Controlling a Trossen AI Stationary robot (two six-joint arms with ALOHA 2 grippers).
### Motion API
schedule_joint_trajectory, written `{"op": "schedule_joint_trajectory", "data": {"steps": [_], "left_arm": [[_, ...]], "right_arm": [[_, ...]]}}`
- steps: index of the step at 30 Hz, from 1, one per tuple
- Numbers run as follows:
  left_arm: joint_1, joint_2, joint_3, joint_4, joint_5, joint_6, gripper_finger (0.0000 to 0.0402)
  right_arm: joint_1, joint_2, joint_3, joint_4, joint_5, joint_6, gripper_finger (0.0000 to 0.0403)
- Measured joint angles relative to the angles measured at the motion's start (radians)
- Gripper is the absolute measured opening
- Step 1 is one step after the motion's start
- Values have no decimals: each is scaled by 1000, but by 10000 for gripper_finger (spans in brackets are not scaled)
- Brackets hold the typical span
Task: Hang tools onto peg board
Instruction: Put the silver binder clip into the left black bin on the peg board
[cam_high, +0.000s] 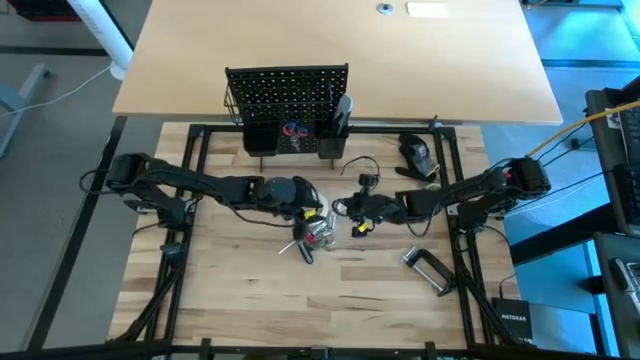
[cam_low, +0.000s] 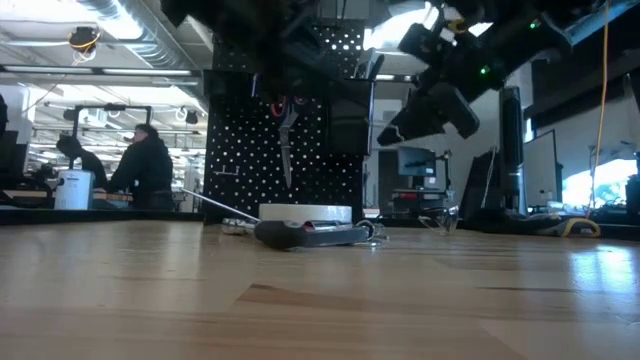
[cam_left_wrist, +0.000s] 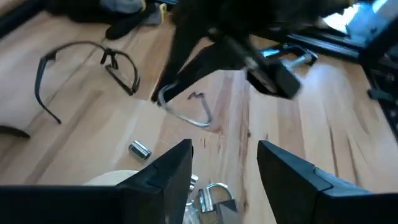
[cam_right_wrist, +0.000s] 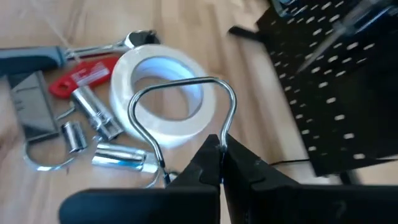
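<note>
A: Near edge first?

B: Black C-clamp (cam_high: 428, 270) lies flat toward the front right of the table (cam_high: 240, 300), well apart from everything else.

A: Mid-table?

B: Tool pile: white tape roll (cam_right_wrist: 158, 99) flat, sockets (cam_right_wrist: 93, 118) and a red-handled piece (cam_right_wrist: 81, 78) just beside it. Left gripper (cam_left_wrist: 224, 171) hovers over the pile, fingers spread, nothing between them. Right gripper (cam_right_wrist: 221, 158) is up off the table just right of the pile, fingers pressed together on a bent wire hook (cam_right_wrist: 186, 109).

A: Hook touching anything?

B: No, it's in the air. Safety glasses (cam_left_wrist: 87, 71) lie on the wood behind it.

A: Far side?

B: Peg board (cam_high: 287, 95) stands upright at the back. Red-handled scissors (cam_high: 293, 130) already hang between its bins. A black and grey work glove lies to its right.
</note>
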Motion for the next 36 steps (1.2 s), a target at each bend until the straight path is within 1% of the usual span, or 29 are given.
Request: {"op": "schedule_joint_trajectory", "data": {"steps": [4,7,13,20,31,36], "left_arm": [[12,41,-1,60,-9,-79,171],[23,68,-1,91,-20,-98,171],[23,99,-1,190,-20,-90,171],[21,102,-1,210,-20,-68,166],[21,110,-1,212,-20,-38,123],[21,110,-1,213,-20,-11,89]], "right_arm": [[35,0,0,23,111,-12,3],[53,0,0,41,158,-32,4],[57,2,0,70,151,-53,4],[63,2,0,87,136,-56,5],[63,2,0,129,104,-57,5],[63,2,0,128,105,-59,5]]}}
